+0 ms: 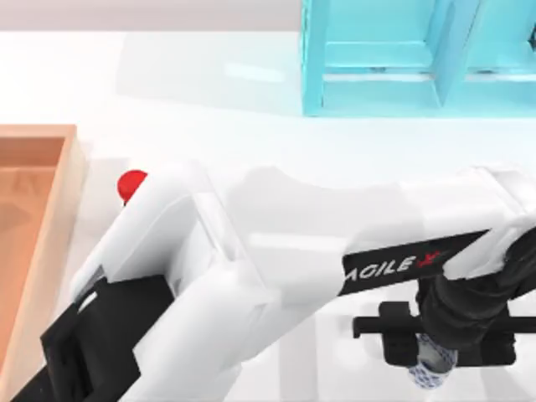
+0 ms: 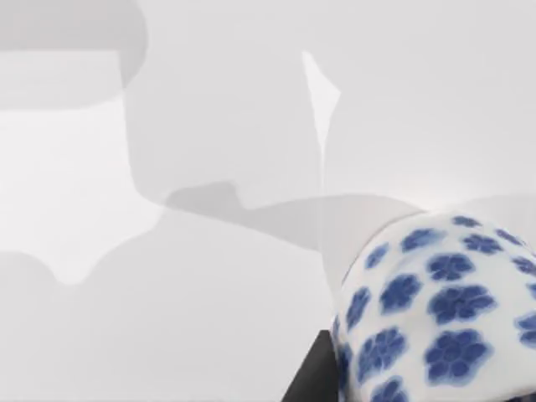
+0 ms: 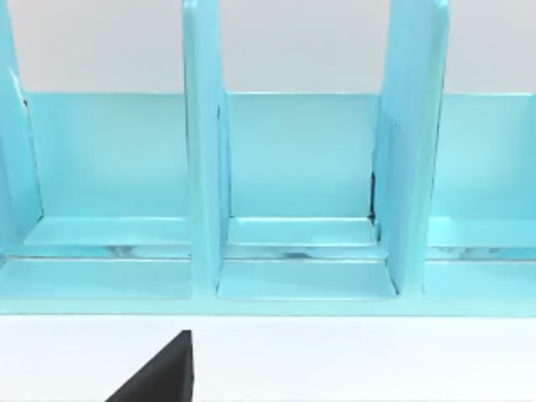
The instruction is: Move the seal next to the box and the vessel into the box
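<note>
Left tool near table's front edge, right of centre, looks clamped on vessel; dark pad against cup's patterned side in left wrist view. Box at table's left edge, so carry runs leftward along table, well apart from tool. Seal stands just beside box's right rim, on that path: likely lift over it. Right arm idle, facing cyan shelf at far edge.
</note>
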Motion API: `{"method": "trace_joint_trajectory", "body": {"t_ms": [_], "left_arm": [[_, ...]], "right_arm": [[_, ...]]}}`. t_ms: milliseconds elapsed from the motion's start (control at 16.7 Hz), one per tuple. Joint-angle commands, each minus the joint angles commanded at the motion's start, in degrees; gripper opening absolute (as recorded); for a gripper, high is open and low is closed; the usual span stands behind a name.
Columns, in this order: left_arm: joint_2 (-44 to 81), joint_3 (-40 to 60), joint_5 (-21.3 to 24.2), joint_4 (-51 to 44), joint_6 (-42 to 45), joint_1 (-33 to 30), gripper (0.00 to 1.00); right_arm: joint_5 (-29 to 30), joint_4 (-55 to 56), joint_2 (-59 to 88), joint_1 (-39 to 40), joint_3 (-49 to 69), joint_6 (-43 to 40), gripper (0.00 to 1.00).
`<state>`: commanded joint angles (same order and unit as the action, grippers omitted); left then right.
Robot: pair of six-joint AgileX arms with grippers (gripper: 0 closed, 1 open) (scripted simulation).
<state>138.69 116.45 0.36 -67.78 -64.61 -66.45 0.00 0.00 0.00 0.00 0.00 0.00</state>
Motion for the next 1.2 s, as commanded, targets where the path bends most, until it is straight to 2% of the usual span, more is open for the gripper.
{"method": "trace_joint_trajectory", "body": {"t_ms": [660, 1200], "left_arm": [[-0.9, -0.8, 0.0, -0.3, 0.4, 0.4, 0.0], [-22.9, -15.6, -0.2, -6.8, 5.7, 5.9, 0.0]], "right_arm": [[0.0, 0.0, 0.0, 0.0, 0.0, 0.0, 1.0], [0.0, 0.0, 0.0, 0.0, 0.0, 0.0, 1.0]]}}
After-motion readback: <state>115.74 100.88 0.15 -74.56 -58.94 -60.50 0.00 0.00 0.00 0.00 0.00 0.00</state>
